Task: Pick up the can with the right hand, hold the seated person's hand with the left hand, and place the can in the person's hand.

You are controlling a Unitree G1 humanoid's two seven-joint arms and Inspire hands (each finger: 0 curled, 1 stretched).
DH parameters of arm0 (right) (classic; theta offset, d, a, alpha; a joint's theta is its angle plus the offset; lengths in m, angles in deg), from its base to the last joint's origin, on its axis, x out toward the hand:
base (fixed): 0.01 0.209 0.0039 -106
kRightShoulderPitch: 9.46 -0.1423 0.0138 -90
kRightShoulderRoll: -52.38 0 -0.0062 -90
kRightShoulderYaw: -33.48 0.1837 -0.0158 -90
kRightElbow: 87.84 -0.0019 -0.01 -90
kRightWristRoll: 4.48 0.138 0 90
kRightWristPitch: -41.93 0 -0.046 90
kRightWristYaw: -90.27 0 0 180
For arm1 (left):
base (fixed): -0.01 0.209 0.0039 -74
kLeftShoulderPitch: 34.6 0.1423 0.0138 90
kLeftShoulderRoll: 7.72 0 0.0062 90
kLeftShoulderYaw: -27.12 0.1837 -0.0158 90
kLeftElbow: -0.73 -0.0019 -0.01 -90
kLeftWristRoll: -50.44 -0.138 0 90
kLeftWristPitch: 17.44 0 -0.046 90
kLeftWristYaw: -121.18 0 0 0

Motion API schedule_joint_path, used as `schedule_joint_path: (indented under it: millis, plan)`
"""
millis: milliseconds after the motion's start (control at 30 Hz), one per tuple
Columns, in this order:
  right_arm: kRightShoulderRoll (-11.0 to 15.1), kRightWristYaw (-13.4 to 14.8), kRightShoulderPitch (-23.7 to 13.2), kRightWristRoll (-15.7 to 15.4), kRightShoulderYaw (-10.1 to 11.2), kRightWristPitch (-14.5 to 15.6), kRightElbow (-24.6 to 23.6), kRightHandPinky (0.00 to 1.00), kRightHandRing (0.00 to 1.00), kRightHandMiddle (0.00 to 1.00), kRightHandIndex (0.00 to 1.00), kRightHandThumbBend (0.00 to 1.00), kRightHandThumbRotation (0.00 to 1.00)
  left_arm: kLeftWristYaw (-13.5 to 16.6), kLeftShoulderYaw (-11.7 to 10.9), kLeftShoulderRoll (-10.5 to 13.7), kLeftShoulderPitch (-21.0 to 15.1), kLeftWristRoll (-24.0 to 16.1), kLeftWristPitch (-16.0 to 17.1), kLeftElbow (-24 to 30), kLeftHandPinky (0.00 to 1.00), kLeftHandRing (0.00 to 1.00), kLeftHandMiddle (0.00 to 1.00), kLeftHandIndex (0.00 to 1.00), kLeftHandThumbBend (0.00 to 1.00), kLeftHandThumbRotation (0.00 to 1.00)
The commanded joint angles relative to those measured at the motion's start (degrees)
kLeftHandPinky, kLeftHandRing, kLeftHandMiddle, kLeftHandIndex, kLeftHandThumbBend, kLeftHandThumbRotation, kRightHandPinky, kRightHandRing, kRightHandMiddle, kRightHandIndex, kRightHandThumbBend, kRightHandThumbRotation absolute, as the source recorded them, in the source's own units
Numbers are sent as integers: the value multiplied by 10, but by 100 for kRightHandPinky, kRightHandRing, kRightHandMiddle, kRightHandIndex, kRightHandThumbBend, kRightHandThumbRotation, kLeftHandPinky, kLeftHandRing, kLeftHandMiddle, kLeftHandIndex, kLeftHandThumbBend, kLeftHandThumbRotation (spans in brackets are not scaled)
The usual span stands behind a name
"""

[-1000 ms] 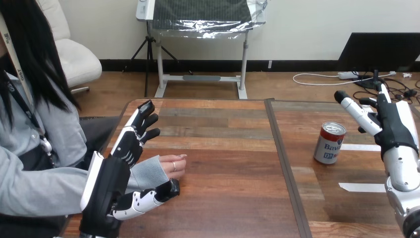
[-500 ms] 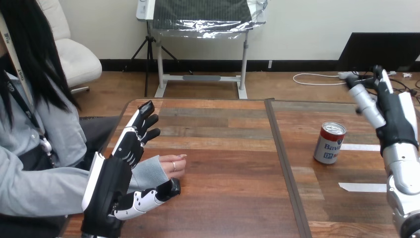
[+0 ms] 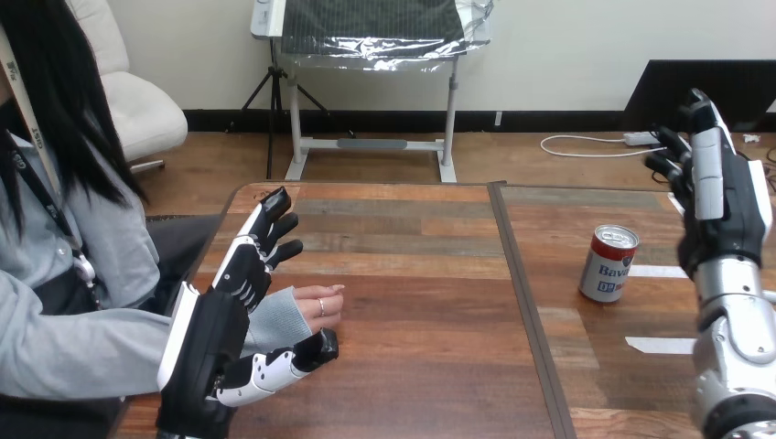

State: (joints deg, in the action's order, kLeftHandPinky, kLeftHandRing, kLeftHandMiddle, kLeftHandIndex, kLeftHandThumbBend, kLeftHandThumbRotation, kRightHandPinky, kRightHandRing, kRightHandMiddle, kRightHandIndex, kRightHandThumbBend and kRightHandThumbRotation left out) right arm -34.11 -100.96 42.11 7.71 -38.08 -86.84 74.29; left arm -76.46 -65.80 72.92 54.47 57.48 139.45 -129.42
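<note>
At centre right of the frame, 1 red and white can (image 3: pixel 608 265) stands upright on the wooden table (image 3: pixel 412 274). Just right of it, the robot's right hand (image 3: pixel 718 206) is raised, fingers straight, not touching it. At lower left, the left hand (image 3: pixel 209 343) is spread open, with the person's hand (image 3: pixel 316 306) lying flat between its fingers and thumb.

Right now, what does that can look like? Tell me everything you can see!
The can looks like metal, with a shiny silver top, a red band under it, a white middle and a blue patch low down. It stands upright on the right part of the wooden table. Nothing touches it but the table. The right hand is raised beside it, apart, with its fingers straight.
</note>
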Motion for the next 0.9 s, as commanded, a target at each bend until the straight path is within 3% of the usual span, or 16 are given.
schedule_joint_path:
  millis: [0, 167, 400, 633, 867]
  plan:
    - [-32, -47, -16, 45, 28, -16, -48, 75, 83, 90, 92, 100, 92, 0, 1, -2, -37, 3, 7, -7, 85, 92, 95, 93, 100, 56]
    - [-53, -93, -15, 88, 44, 3, -69, 74, 83, 88, 90, 100, 92, -2, 1, -4, -42, 4, 10, -14, 84, 92, 95, 93, 100, 55]
    - [-74, -144, -8, 123, 50, 36, -100, 75, 83, 86, 89, 100, 92, -5, 3, -6, -48, 6, 12, -18, 85, 92, 95, 93, 100, 55]
    - [-96, -168, 7, 136, 47, 65, -139, 75, 83, 84, 88, 100, 91, -3, 2, -8, -52, 3, 15, -24, 84, 92, 95, 93, 100, 55]
    - [-118, -174, 26, 129, 35, 78, -174, 76, 83, 85, 88, 100, 90, -1, 3, -11, -54, 2, 16, -26, 84, 92, 95, 92, 100, 55]
